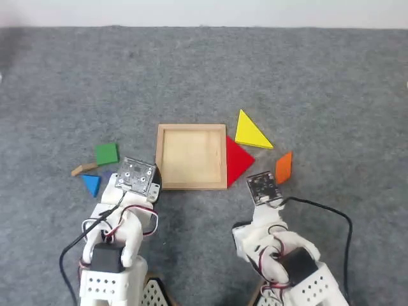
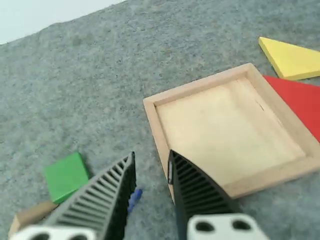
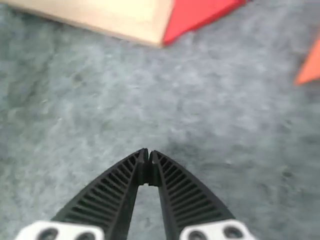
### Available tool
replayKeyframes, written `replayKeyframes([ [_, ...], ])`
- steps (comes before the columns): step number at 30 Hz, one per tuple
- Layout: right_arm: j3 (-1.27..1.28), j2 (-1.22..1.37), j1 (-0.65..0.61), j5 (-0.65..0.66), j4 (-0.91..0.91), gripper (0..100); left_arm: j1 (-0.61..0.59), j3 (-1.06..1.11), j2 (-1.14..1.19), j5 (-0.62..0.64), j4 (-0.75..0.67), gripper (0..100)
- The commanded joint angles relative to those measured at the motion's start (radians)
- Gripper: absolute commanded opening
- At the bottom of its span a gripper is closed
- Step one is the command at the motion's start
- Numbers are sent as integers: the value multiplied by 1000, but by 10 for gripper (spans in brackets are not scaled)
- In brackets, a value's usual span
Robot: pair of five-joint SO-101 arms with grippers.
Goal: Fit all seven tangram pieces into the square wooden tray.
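1. While the wooden tray point(image 1: 191, 156) sits mid-table, red triangle point(image 1: 237, 159) touches its right rim; yellow triangle point(image 1: 250, 132) and orange piece point(image 1: 284, 167) lie near.
2. Green square point(image 1: 107, 153), brown piece point(image 1: 84, 169), blue triangle point(image 1: 92, 183): left, close together.
3. Left gripper point(image 2: 151, 159) slightly spread at near-left corner; right gripper point(image 3: 149, 151) pressed together.

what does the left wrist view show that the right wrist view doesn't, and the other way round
Left wrist view, not the right: the green square, the yellow triangle, a brown piece, a sliver of a blue piece on the grey mat below the open left claw, and the bare inside of the wooden tray.
Right wrist view, not the left: the orange piece and the shut right claw.
Both: the wooden tray, the red triangle beside it, and the grey mat.
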Motion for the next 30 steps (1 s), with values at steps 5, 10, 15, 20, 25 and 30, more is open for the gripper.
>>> replayKeyframes([
  [5,15,-18,-114,9,-101,9,-6,-156,-14,140,69,106],
  [10,14,-13,-119,28,-67,9,2,-220,-14,196,143,106],
  [15,5,-13,39,397,-53,9,-6,-76,-15,193,60,105],
  [20,-66,-18,450,1030,-240,10,6,-8,-14,196,34,105],
  [25,-224,30,671,798,-449,10,72,-8,-11,199,58,104],
  [30,-459,420,493,773,-398,105,83,-8,-12,199,66,103],
])
